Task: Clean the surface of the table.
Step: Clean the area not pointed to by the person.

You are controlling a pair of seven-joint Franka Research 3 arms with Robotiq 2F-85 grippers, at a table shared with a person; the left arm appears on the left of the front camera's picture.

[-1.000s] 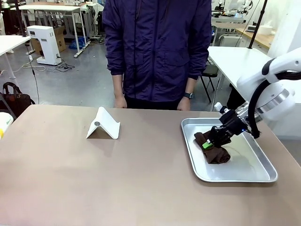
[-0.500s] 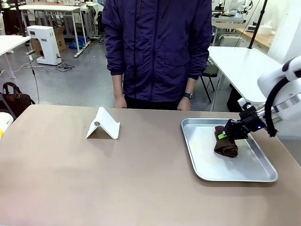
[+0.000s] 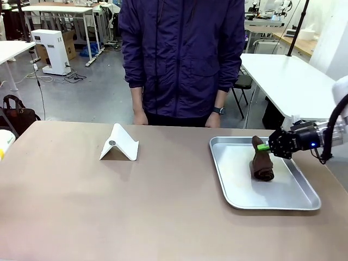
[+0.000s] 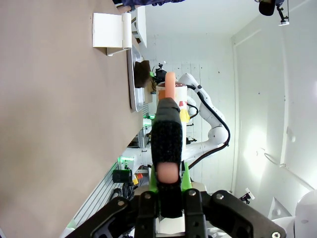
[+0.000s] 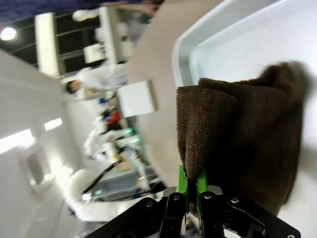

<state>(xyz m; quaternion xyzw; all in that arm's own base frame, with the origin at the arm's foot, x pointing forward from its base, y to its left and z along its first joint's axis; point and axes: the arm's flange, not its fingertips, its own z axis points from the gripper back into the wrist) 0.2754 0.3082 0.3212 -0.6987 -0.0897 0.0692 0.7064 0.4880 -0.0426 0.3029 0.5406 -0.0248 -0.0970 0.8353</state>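
- Surface [image 3: 109, 206]: smooth, matte, brownish-tan, stretching across the whole front view from the left edge past the tray on the right.
- Left end effector [image 4: 167, 148] in its own wrist view: fingers closed on a black brush-like tool, jaws narrow, held clear above the surface, roughly level with it.
- White folded stand [image 3: 119, 143] left of centre, upright like a small tent, well apart from the tray.
- Person [image 3: 182, 54] in a dark jacket at the far edge, both hands hanging by the rim.
- Metal tray [image 3: 239, 198] on the right part of the surface, shiny, with a raised rim.
- Brown cloth [image 3: 261, 163] inside the tray, upper end raised, lower end bunched on the tray floor.
- Compared with a second ago: cloth shifted from the tray's left-middle toward its far middle part and drawn up taller; arm pulled back rightward.
- Right end effector [image 3: 265, 147]: clamped on the cloth's upper end, green pads [image 5: 182, 181] pinching the fabric, pointing leftward and nearly level.
- Right arm [image 3: 343, 87] entering low from the right edge, just above the tray's far right corner.
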